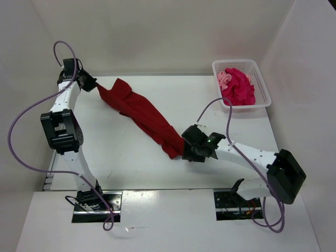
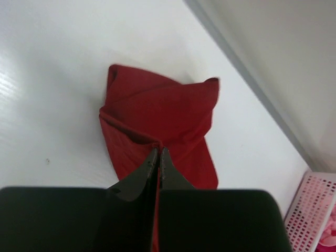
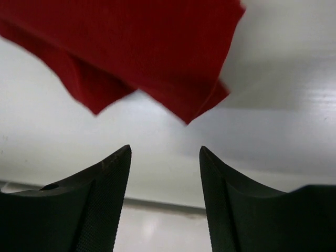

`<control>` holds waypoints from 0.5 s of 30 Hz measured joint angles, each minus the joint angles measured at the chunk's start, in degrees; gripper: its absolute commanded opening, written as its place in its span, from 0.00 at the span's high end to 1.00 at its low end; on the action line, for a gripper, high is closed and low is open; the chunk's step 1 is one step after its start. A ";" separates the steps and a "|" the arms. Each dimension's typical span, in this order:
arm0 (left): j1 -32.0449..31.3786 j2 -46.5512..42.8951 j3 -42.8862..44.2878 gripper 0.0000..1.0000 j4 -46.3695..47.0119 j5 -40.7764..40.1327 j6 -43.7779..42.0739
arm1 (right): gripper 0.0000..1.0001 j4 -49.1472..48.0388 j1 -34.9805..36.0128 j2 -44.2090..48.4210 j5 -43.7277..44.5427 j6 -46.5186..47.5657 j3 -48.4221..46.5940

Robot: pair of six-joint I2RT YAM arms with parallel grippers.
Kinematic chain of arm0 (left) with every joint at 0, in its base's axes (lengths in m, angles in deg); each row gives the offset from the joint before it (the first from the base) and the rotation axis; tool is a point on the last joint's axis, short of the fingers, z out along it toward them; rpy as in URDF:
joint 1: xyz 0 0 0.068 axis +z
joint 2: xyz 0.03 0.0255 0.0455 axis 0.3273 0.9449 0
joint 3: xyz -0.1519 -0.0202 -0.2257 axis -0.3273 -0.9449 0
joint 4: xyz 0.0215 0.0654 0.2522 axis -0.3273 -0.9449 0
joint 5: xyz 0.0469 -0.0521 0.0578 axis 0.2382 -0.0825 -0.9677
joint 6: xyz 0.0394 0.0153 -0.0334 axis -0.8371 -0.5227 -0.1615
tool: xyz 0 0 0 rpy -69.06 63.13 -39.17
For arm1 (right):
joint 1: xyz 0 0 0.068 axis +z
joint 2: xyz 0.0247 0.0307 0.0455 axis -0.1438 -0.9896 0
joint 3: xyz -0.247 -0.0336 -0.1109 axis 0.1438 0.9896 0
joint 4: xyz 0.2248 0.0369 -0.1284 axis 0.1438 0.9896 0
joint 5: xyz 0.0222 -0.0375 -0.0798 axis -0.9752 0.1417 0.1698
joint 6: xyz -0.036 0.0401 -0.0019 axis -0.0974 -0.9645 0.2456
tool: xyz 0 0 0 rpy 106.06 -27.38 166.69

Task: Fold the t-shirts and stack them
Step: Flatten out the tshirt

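Observation:
The dark red t-shirt (image 1: pixel 144 113) lies bunched in a long diagonal strip across the table, from far left to centre. My left gripper (image 1: pixel 96 86) is shut on its far-left end. In the left wrist view the closed tips (image 2: pixel 158 150) pinch a fold of the red cloth (image 2: pixel 163 110). My right gripper (image 1: pixel 185 148) is at the strip's near end, open. In the right wrist view nothing is between its fingers (image 3: pixel 165 152), and the shirt's corner (image 3: pixel 142 47) hangs just beyond them. The magenta-pink t-shirt (image 1: pixel 241 89) and the salmon pink t-shirt (image 1: pixel 224 79) lie crumpled in the basket.
A white mesh basket (image 1: pixel 236 63) stands at the far right corner against the wall, and its edge shows in the left wrist view (image 2: pixel 315 210). White walls close the table at the back and on both sides.

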 measured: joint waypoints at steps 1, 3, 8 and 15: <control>0.00 0.76 2.34 1.00 -0.70 -0.02 0.00 | 0.37 -0.07 -0.44 -1.64 1.03 0.31 -0.98; 0.02 1.57 6.62 1.00 -1.49 0.02 0.02 | 0.32 -0.87 -2.19 -4.52 1.99 1.11 -2.73; 0.26 1.20 9.20 1.00 -0.07 0.44 0.07 | 0.26 -6.47 -13.79 -6.93 0.72 4.22 -4.13; 0.61 0.85 1.86 1.00 0.26 0.44 0.11 | 0.26 -15.23 -20.48 -13.16 -8.66 9.55 -4.92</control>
